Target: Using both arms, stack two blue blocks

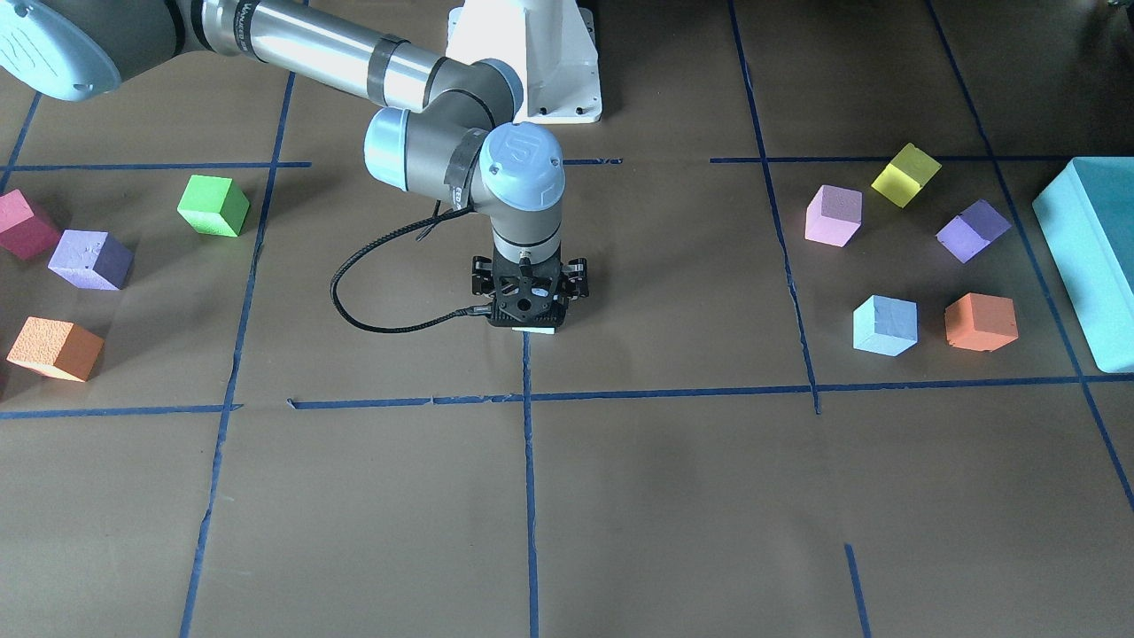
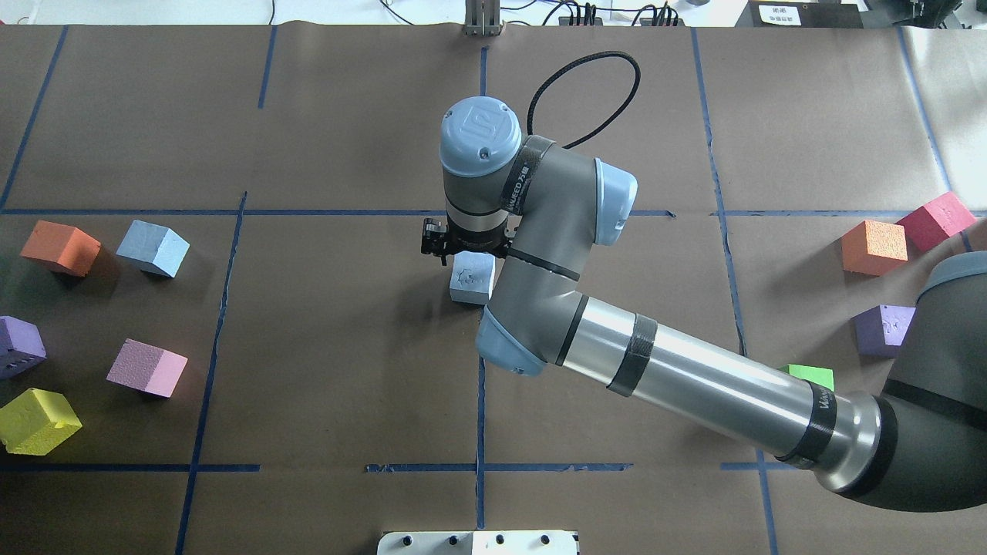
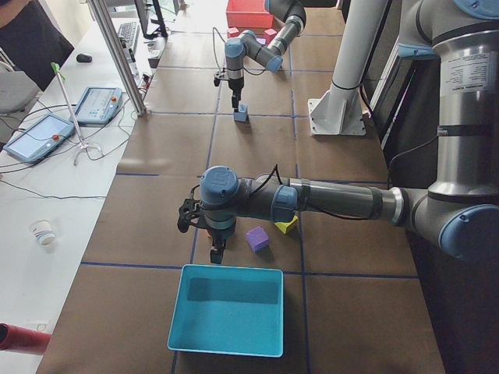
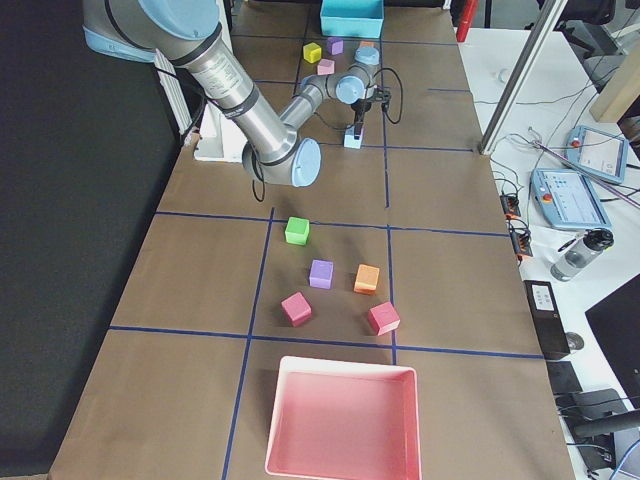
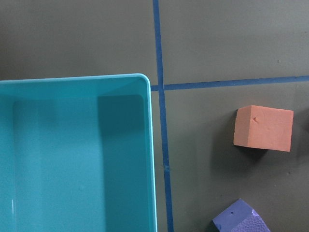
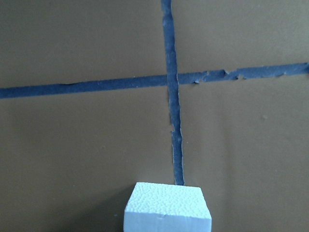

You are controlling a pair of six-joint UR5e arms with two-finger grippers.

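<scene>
One pale blue block (image 2: pixel 472 277) sits at the table's middle, on the blue tape line. My right gripper (image 2: pixel 463 248) stands straight down over it, with the jaws open. The block shows as a pale sliver (image 1: pixel 534 330) under the gripper (image 1: pixel 529 306) in the front view, and at the bottom edge of the right wrist view (image 6: pixel 166 208). The second blue block (image 2: pixel 154 247) lies free on my left side, beside an orange cube (image 2: pixel 60 247). My left gripper (image 3: pixel 215 251) hangs by the teal box (image 3: pixel 226 269); I cannot tell whether it is open or shut.
Pink (image 2: pixel 146 368), purple (image 2: pixel 19 345) and yellow (image 2: pixel 38 420) cubes lie on my left. Orange (image 2: pixel 874 247), red (image 2: pixel 934 220), purple (image 2: pixel 885 330) and green (image 2: pixel 811 376) cubes lie on my right. A pink tray (image 4: pixel 345 420) stands at the right end.
</scene>
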